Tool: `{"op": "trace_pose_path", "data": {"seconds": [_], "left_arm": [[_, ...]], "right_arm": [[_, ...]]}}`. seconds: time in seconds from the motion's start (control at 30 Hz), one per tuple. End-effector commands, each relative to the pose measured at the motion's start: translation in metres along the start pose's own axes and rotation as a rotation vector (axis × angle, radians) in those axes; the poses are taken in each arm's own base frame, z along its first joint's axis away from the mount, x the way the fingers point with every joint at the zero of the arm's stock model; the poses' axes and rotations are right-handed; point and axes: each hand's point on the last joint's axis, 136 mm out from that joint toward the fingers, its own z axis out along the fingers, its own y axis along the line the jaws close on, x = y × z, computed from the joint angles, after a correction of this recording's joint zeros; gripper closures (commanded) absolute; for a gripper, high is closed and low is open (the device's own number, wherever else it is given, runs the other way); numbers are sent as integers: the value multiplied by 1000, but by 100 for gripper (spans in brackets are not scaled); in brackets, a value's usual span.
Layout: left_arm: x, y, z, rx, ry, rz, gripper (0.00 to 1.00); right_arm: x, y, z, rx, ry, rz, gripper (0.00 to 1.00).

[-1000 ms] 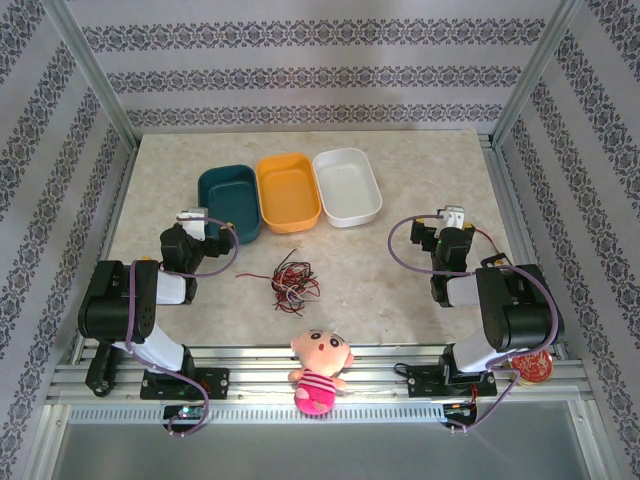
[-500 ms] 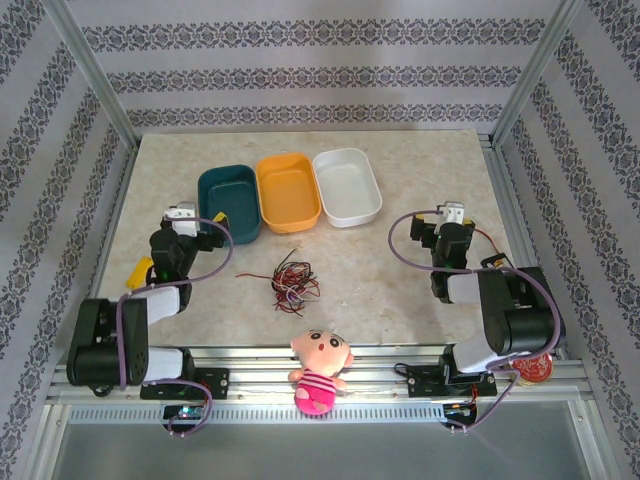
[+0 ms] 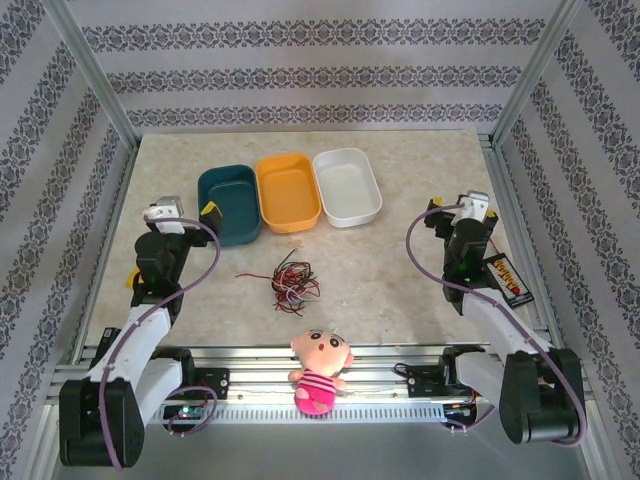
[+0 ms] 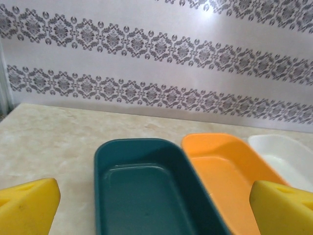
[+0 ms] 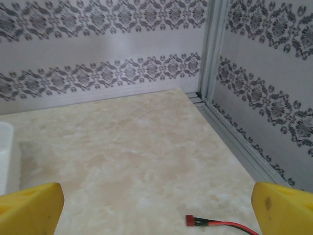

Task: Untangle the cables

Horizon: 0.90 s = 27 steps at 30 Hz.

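- Yellow pads of the left gripper (image 4: 154,210) stand wide apart and hold nothing. It faces the teal tray (image 4: 137,196), with the orange tray (image 4: 220,166) just beside that.
- Yellow pads of the right gripper (image 5: 156,210) are spread wide too and carry nothing, over bare desk (image 5: 127,147) near the right corner. A red plug (image 5: 191,221) with a thin wire lies just in front.
- Both grippers point toward the back wall, away from the cables (image 3: 288,280), so you must turn them first. A hurried descent may land beside the heap and press the desk.
- I think a grasp in the heap's middle would take several wires together. Pulling then tightens the knot or drags everything, so choose a loose end.
- The cables lie in the middle of the desk, toward its near edge, between the two arms and in front of the trays, well apart from both grippers.
- They are thin red, black and white wires, curled in loose loops into one small heap, with one strand reaching out to the left.
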Motion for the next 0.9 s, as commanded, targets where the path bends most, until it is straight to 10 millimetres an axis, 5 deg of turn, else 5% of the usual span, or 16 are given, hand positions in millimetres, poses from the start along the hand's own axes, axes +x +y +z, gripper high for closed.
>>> {"op": "trace_pose_path", "data": {"seconds": [0.0, 0.17, 0.33, 0.5, 0.87], "left_arm": [[10, -17, -6, -2, 143, -84, 1], [34, -46, -16, 4, 309, -110, 0], [78, -78, -27, 57, 495, -178, 0], [115, -103, -43, 103, 650, -241, 0], [183, -143, -88, 281, 857, -330, 1]], "right_arm": [[6, 19, -12, -60, 108, 41, 2], [13, 67, -32, -172, 232, 60, 2], [29, 136, -56, -343, 411, -8, 2], [51, 189, -83, -507, 576, -19, 11], [99, 225, -105, -598, 787, 28, 21]]}}
